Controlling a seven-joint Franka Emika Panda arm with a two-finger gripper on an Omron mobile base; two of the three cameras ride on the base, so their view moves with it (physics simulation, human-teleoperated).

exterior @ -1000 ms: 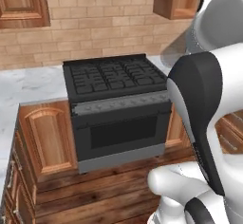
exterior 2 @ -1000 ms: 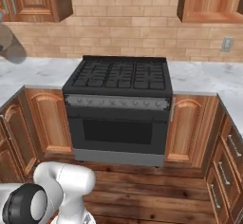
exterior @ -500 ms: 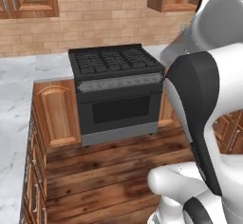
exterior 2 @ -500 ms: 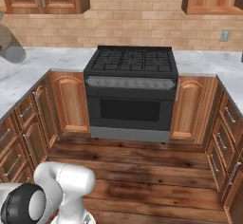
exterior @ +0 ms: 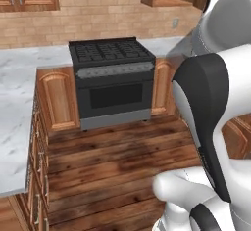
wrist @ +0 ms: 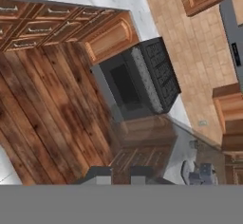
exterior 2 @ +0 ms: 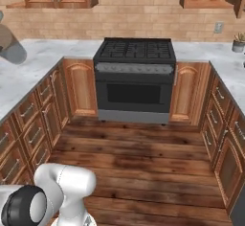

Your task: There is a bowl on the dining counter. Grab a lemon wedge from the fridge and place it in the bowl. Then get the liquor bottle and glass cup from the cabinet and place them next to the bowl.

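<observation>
Base shifted, stove now farther off; gripper pinched narrow, apparently holding the glass cup; 0 task items beside stove, all steps pending.

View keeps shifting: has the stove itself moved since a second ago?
No. The stove stays flanked by the same wooden cabinets; the whole view shifted, so the camera moved.

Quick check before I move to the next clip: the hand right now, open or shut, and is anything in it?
Hand: shut, fingertips close together at the bottom of the hand view; a translucent grey thing shows in the gap, which may be the glass cup, not certain.
</observation>
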